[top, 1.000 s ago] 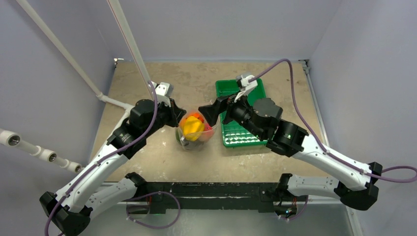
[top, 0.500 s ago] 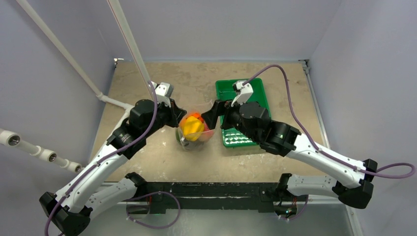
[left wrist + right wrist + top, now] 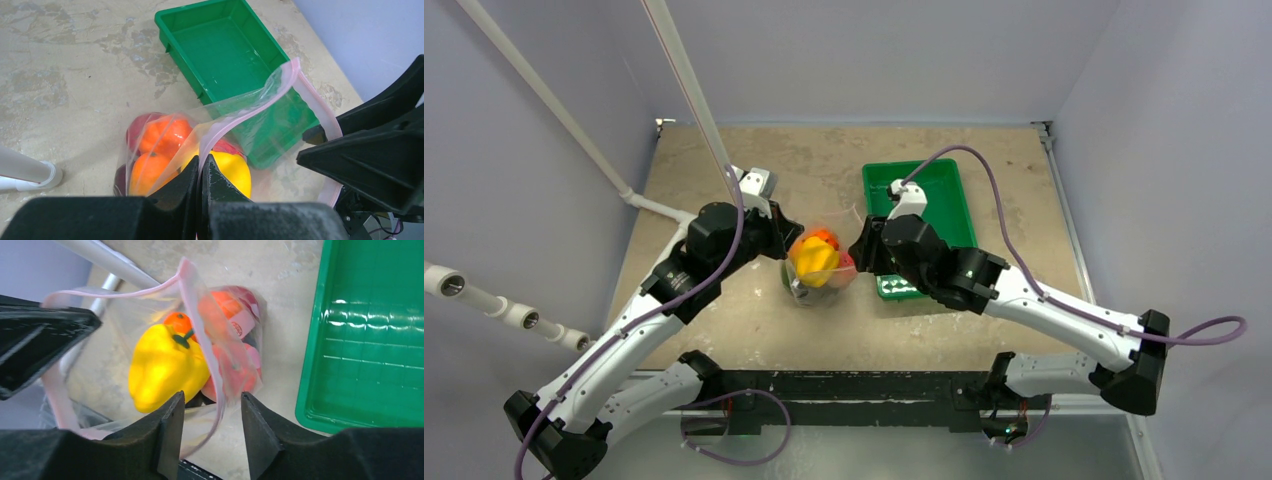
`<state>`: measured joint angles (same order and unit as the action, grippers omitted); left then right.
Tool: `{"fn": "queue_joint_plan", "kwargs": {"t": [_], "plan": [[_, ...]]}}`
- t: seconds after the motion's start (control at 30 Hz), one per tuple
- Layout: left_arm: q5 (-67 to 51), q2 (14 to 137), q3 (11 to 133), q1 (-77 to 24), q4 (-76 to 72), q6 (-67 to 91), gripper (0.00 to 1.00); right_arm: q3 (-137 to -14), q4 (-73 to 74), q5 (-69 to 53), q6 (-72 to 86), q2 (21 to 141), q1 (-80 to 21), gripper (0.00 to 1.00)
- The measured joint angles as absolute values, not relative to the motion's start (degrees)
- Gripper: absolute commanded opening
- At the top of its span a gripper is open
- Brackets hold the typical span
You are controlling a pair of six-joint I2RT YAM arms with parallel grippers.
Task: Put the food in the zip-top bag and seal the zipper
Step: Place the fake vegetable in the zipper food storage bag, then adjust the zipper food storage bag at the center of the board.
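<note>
1. Top external view: the zip-top bag (image 3: 796,286) stood between the two arms, just beside the green tray (image 3: 929,190), with the food (image 3: 816,257) already inside it.
2. The left gripper (image 3: 201,162) was pinched fully shut on the zipper (image 3: 235,120) near one end. The right gripper (image 3: 212,402) had its jaws apart, straddling the pink strip on the far side of the mouth and gripping nothing that I could see.
3. I reckoned the right jaws might catch only one lip, or the loose film below the strip. The tracks would then not mate.
4. The yellow pepper (image 3: 162,365) sat high near the mouth. Pressed there, it could hold the seal open or squeeze out.
5. A sideways pull from either arm could tip the bag and spill the fruit.
6. The table (image 3: 754,330) was worn, blotchy tan board, and the bag looked free to slide on it.
7. Plain pale walls closed in three sides, and white pipes (image 3: 554,105) slanted down on the left, close to the left arm.
</note>
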<state>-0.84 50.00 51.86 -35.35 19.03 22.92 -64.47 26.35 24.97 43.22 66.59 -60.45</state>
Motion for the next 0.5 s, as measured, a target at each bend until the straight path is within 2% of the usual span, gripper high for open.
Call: {"fn": "queue_joint_plan", "kwargs": {"t": [0.13,0.2,0.5], "plan": [[-0.89,50.0,51.86,-35.35,19.03,22.92,0.0,-64.47,28.21,25.52,44.71,68.36,-60.45,0.12],[-0.95,49.98,51.86,-35.35,19.03,22.92,0.0,-64.64,28.86,26.09,45.15,68.4,-60.45,0.0],[-1.08,49.21,51.86,-35.35,19.57,22.94,0.0,-73.41,29.85,27.68,42.5,72.93,-60.49,0.0]]}}
